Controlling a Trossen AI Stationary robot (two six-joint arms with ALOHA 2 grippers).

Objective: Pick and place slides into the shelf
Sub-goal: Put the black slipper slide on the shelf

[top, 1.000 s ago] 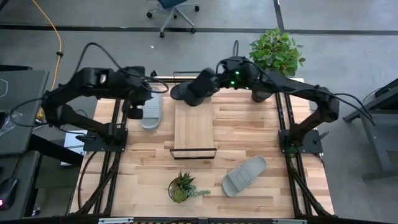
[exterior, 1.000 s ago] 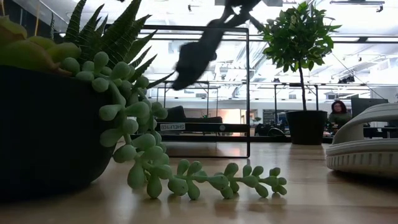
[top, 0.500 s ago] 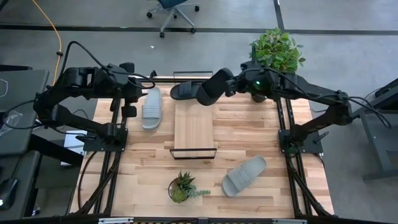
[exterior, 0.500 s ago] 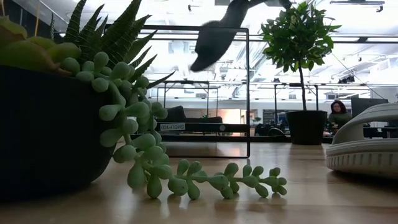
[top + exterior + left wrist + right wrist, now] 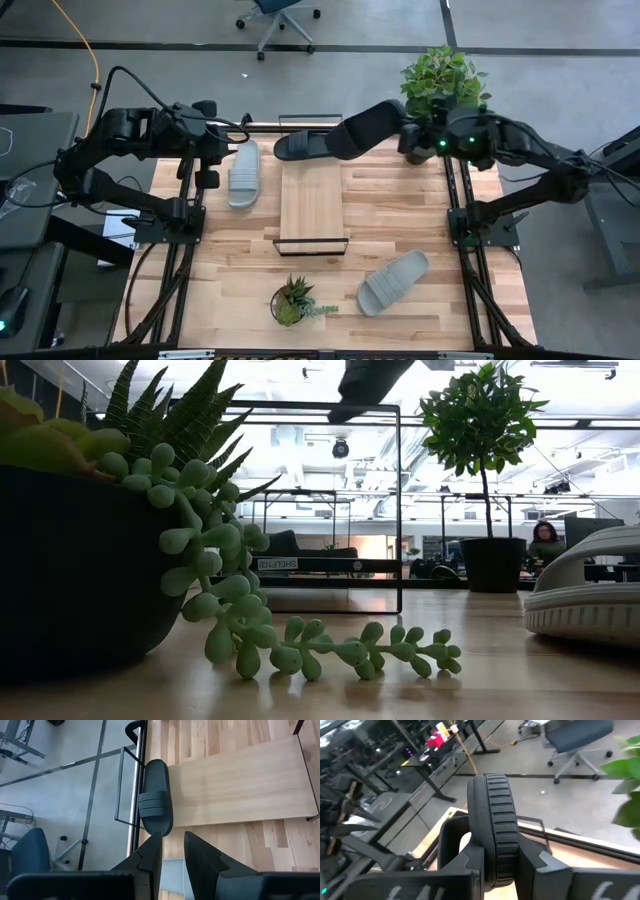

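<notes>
Black is what your right gripper (image 5: 400, 128) carries: a black slide (image 5: 367, 128) clamped between its fingers, held in the air above the far edge of the table (image 5: 420, 215), toward one o'clock from the table centre. In the right wrist view you can see the ribbed sole of that slide (image 5: 495, 825) standing on edge between the two dark fingers (image 5: 540, 862), which press it from both sides. The low view shows its dark underside (image 5: 372, 380) hanging high above the shelf frame.

Your shelf (image 5: 312, 205) lies at the table centre, its board running from twelve to six o'clock, with a black wire frame at each end. The second black slide (image 5: 300, 147) sits at the shelf's far end, at twelve o'clock, lying crosswise against the wire frame; the left wrist view shows it (image 5: 156, 797) at the board's end beside the frame.

One light grey slide (image 5: 243, 174) lies flat on the table at about ten o'clock, just beside your left gripper (image 5: 213, 165). That gripper hovers near it with its fingers (image 5: 200, 857) a narrow gap apart and nothing between them. The other grey slide (image 5: 392, 282) rests at four o'clock, well apart from the shelf. A small succulent pot (image 5: 290, 300) stands at six o'clock.
</notes>
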